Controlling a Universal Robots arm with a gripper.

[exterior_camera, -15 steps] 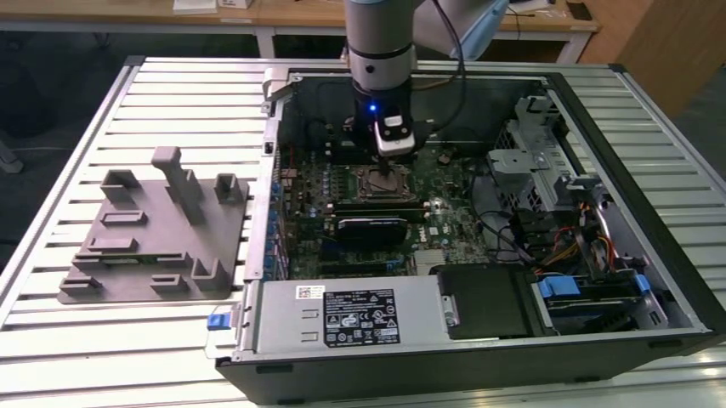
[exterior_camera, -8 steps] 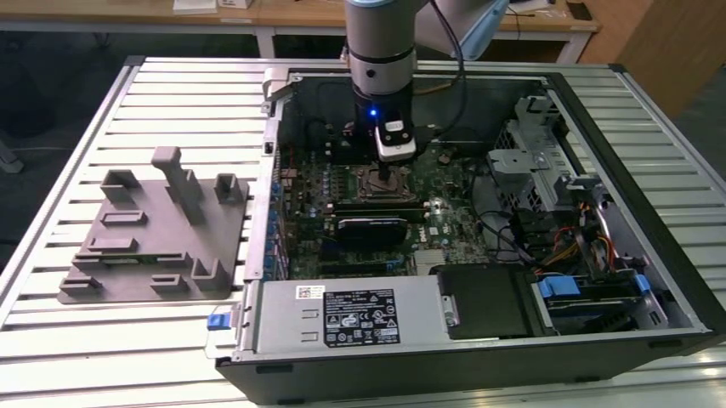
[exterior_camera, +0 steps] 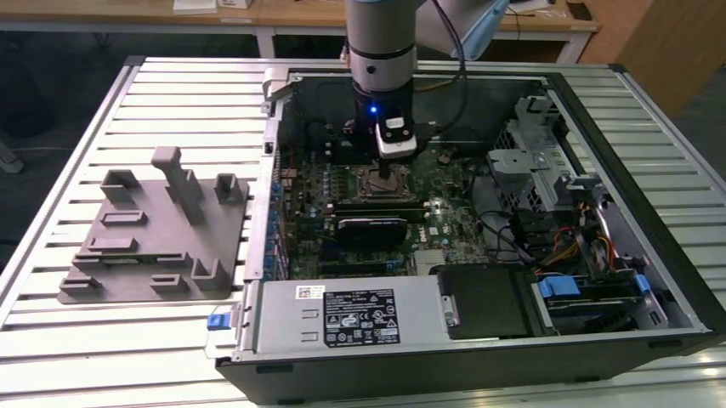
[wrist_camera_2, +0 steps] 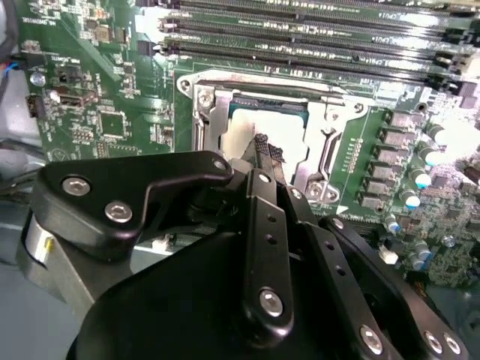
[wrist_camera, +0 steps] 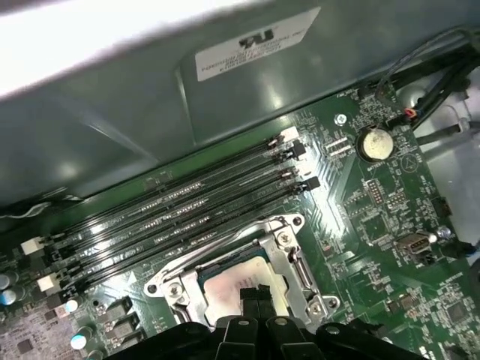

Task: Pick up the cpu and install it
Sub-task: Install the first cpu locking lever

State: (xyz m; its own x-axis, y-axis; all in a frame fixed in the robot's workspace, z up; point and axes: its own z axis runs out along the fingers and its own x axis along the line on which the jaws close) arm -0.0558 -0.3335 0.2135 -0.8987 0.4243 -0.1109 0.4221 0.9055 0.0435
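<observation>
Hanging over the board: black robot hand (exterior_camera: 387,172) on the grey arm, inside the open black PC case (exterior_camera: 635,136), in exterior view.
Hand state: fingertips (wrist_camera_2: 264,147) pressed together, tips on or just above the chip top; contact unclear.
CPU: small flat square silvery-white cpu (wrist_camera_2: 241,129) lies in the metal socket frame (wrist_camera_2: 330,142), w/ the frame around it, in both wrist views (wrist_camera: 229,289).
Board: green motherboard (wrist_camera: 375,217); 4 long black memory slots (wrist_camera: 187,217) run beside the socket.
Bench: slatted aluminium bench (exterior_camera: 170,93) carries the case and, on exterior view's left, a grey plastic tray w/ upright posts (exterior_camera: 159,229).
</observation>
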